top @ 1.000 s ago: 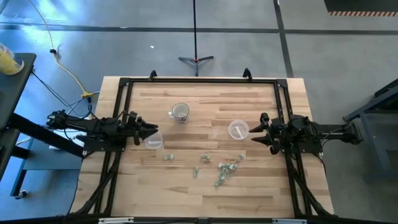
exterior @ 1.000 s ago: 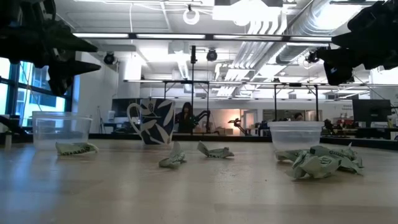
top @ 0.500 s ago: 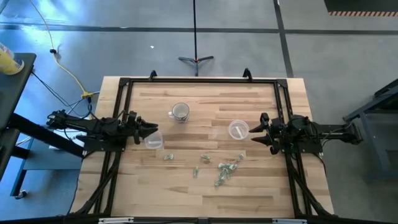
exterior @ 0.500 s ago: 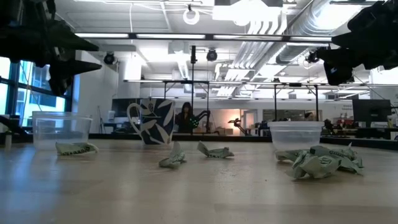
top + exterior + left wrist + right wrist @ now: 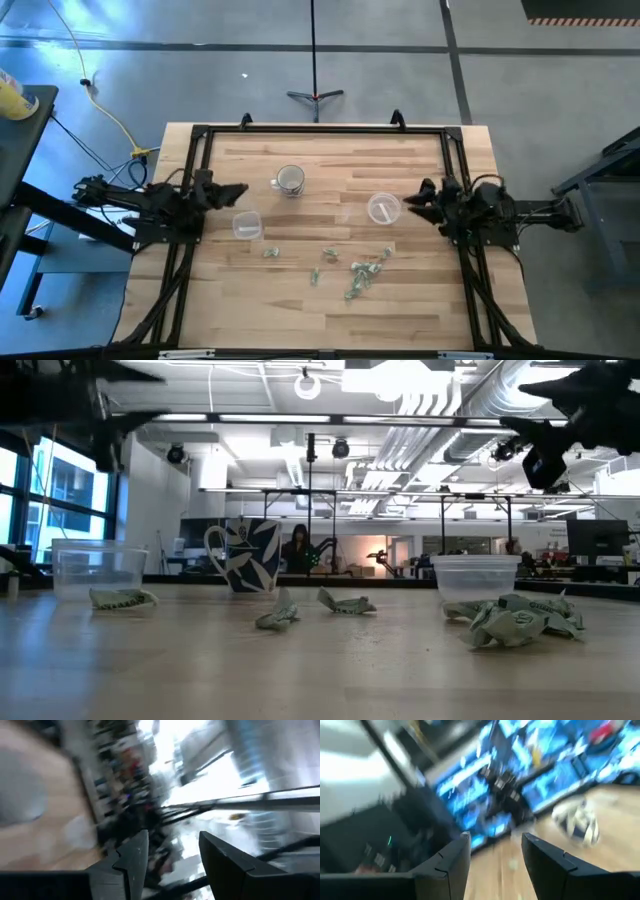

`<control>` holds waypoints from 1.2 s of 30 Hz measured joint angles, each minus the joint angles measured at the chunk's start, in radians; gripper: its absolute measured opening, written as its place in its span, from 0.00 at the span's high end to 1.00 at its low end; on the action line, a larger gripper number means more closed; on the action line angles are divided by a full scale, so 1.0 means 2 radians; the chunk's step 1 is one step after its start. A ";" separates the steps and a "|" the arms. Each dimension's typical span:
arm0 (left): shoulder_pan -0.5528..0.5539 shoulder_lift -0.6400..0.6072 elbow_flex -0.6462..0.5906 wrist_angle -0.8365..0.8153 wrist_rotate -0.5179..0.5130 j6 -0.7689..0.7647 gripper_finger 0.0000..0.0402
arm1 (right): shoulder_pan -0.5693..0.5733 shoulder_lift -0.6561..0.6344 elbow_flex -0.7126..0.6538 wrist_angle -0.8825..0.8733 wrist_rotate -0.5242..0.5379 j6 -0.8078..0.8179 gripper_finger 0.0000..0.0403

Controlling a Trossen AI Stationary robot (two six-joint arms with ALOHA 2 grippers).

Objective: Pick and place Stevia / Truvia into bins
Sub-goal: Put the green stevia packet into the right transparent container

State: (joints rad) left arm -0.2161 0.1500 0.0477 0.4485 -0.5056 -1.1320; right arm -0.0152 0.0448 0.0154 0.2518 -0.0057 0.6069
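Several small crumpled green-and-white Stevia packets (image 5: 362,272) lie loose on the wooden table, most of them in a heap (image 5: 520,620) near the right cup. Single packets (image 5: 270,253) lie nearer the left cup. Two clear plastic cups stand upright: the left one (image 5: 246,226) (image 5: 98,570) and the right one (image 5: 383,208) (image 5: 478,578). My left gripper (image 5: 236,190) (image 5: 172,855) hovers open, high above the table, on the far-left side of the left cup. My right gripper (image 5: 418,198) (image 5: 495,852) hovers open, high up, just right of the right cup.
A greyish patterned mug (image 5: 289,180) (image 5: 247,555) with a side handle stands at the table's far middle. A black frame (image 5: 320,130) runs round the table's edges. Bare wood lies between the two cups and along the near edge.
Both grippers have risen and swung a little toward the table's far edge, tipping upward so that their wrist views now look out into the room. The cups, the mug and the packets have stayed where they were.
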 joint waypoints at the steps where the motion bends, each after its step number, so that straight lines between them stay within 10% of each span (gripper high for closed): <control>1: 0.000 0.014 0.005 0.030 0.002 0.021 0.47 | 0.000 0.000 0.000 0.013 0.017 0.015 0.58; 14: 0.000 0.253 0.164 0.086 0.192 0.188 0.47 | 0.010 0.011 0.000 0.154 0.141 0.141 0.58; 22: 0.000 0.308 0.194 -0.036 0.212 0.249 0.47 | 0.022 0.165 0.077 0.176 0.144 0.141 0.58; 30: 0.000 0.305 0.194 -0.277 0.224 0.195 0.47 | 0.026 0.395 0.242 -0.076 0.033 0.184 0.58; 36: 0.000 0.279 0.194 -0.289 0.325 0.225 0.47 | 0.051 0.535 0.333 -0.196 0.014 0.192 0.58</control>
State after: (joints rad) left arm -0.2165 0.7075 0.4358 -0.1302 0.1443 -0.6826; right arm 0.0876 1.1140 0.6822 -0.1405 0.0230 0.9901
